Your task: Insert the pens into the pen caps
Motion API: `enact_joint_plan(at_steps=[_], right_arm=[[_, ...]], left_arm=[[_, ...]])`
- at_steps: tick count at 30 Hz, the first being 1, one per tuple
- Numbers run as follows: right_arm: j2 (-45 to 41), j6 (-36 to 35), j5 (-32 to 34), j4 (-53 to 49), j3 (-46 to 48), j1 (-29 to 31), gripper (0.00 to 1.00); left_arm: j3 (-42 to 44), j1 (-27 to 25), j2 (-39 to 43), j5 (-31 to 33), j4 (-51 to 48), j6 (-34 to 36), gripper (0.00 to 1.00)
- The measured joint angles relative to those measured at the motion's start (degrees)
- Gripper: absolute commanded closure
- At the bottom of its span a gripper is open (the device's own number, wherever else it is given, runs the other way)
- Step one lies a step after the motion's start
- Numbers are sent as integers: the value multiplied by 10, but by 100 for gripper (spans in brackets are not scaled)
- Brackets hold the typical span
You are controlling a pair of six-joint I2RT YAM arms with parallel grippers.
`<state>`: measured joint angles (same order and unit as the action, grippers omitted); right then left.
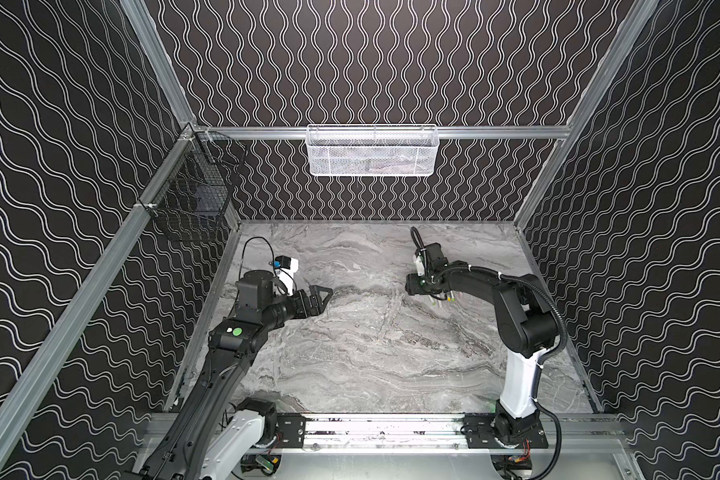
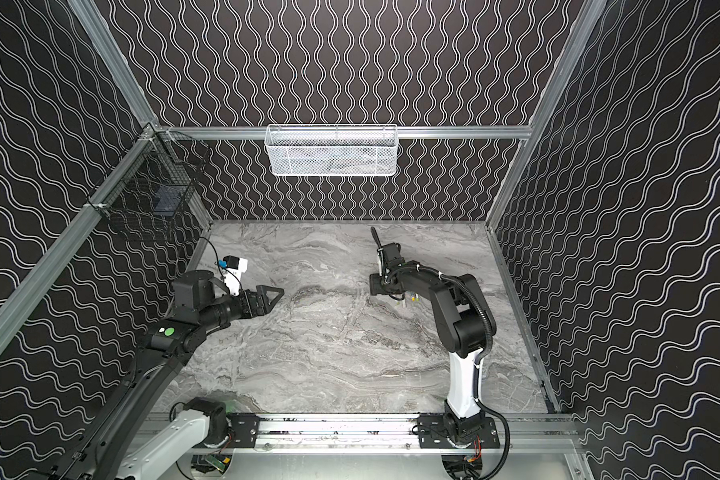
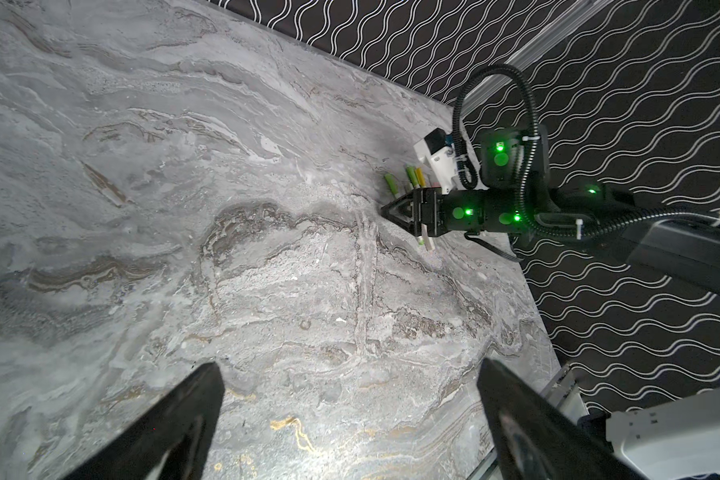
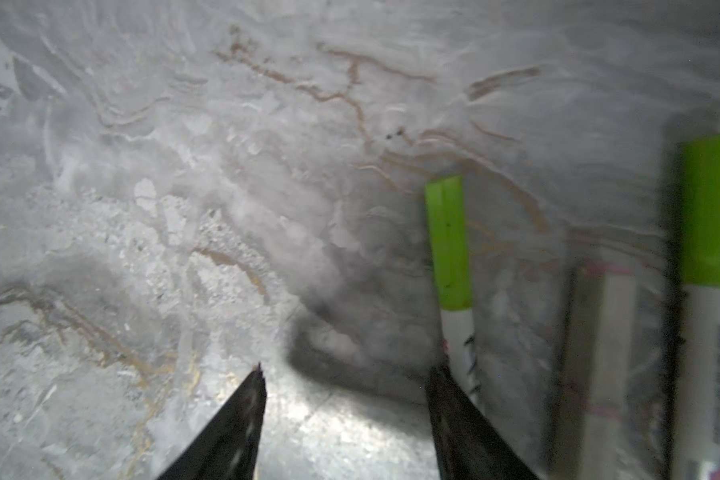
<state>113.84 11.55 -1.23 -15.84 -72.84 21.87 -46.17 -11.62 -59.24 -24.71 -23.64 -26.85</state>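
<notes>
Just beside the pens (image 4: 458,332), the right end effector (image 4: 344,370) sits low over the surface (image 1: 371,353). Its jaws are partly apart with only bare surface between them. One finger is right against the nearest pen's white barrel; whether it touches is unclear.

The pens lie side by side in a row. Two wear green caps (image 4: 447,241), and a pale, blurred one with pink lines lies between them. The left wrist view shows a yellow cap (image 3: 420,176) in the same row. The capping looks finished or nearly so, and this step reads as letting go of a capped pen at the row.

The next move calls for a clean lift straight away from the pens, so the finger does not roll the nearest one.

The right arm is bent at the elbow, its forearm reaching level over the pens. The left end effector (image 1: 323,294) hangs well apart from the pens, above the surface, jaws wide and empty, pointing towards them.
</notes>
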Motion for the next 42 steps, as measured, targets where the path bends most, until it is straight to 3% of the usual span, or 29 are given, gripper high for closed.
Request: enact_joint_plan(at_steps=[19,22,25,27,31,36,42], right_arm=[[-82,9,20,-12,56,-24,29],[-123,-3,11,0,74,-24,22],[-162,-15,5,11,103,-24,1],[-187,-33,7,24,122,-24,0],[-229,-51,44,68,163,-24,0],[-264,-84,130,164,231,-25,0],[-273,-149,206,337,336,-44,0]], left_arm=[[1,0,-52,20,31,-2,1],[0,0,-61,25,34,-2,1],[-7,0,-67,38,30,-2,2],[-20,0,-73,58,25,2,1],[-34,0,-87,129,20,19,1],[12,0,-85,276,55,51,2],[146,0,-109,485,232,123,2]])
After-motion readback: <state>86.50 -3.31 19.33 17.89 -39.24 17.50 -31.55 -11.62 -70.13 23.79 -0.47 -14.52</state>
